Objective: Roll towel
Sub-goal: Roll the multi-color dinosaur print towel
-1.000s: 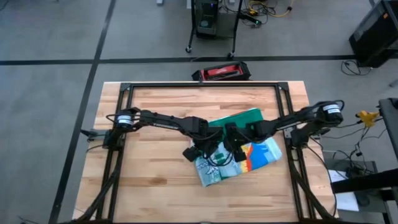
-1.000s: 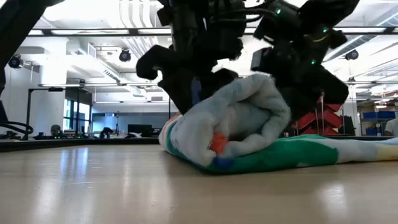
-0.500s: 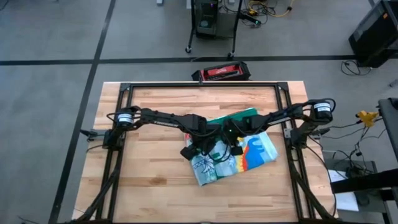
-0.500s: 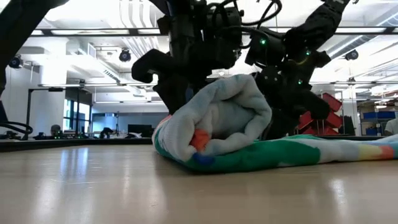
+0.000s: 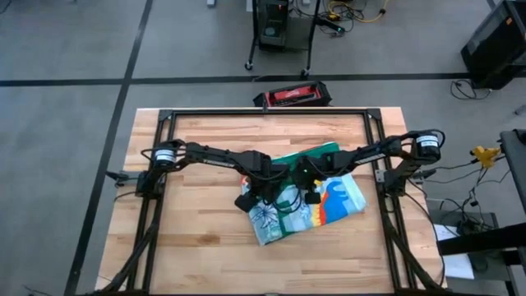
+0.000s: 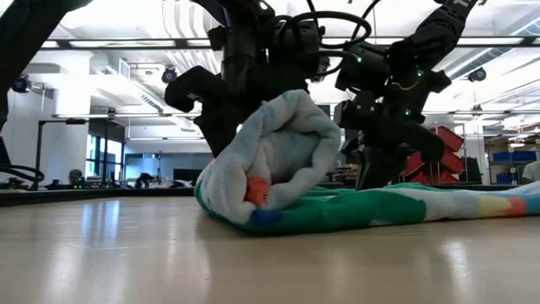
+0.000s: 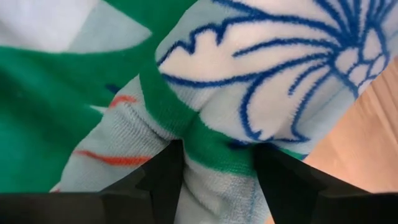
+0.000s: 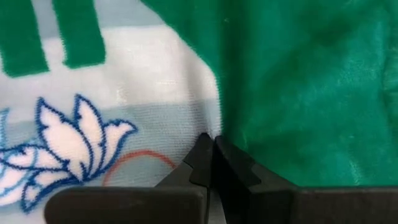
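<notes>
Robotics lab, grey taped concrete floor [image 5: 74, 49], wheeled equipment cart [image 5: 279, 29], open hall with ceiling ducts [image 6: 126, 51]

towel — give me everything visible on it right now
The towel is soft terry-like cloth, pale with blue leaf prints, red marks and solid green areas. Its near end is curled into a loose roll on the wooden table; the rest lies flat behind. The left pincer is part open around a fold; the right pincer is shut, tips against the cloth.

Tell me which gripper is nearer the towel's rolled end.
Left. The left gripper has its fingers around a fold of the towel right on the rolled part. The right gripper, fingers together, presses the towel toward its flat, unrolled side.
</notes>
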